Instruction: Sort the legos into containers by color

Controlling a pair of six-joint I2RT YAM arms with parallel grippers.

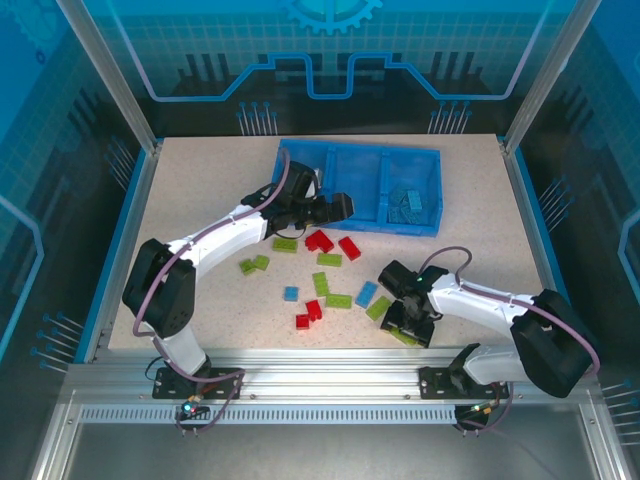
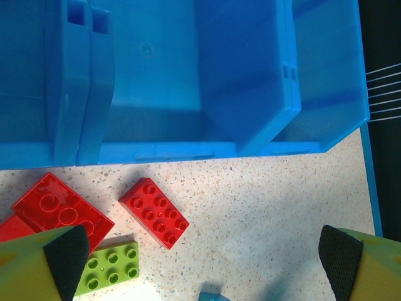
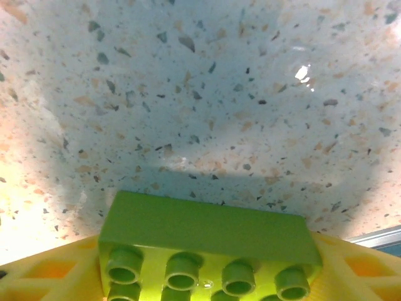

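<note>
Within right claw [image 1: 408,327] — lime lego [image 3: 207,232]

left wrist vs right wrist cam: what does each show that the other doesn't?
Left wrist: bright-blue plastic tray, red studded bricks before it, left gripper wide open. Right wrist: lime-green studded brick clamped in the right gripper. Both: speckled tabletop, yellow fingers; left wrist also has a loose lime-green brick.

I see: lime-green studded plastic brick [image 3: 207,235] | red studded plastic brick [image 2: 154,212] | bright-blue plastic tray [image 2: 156,81] | beige tabletop [image 3: 207,94], dark-speckled | my left finger pads [image 2: 66,260] black
</note>
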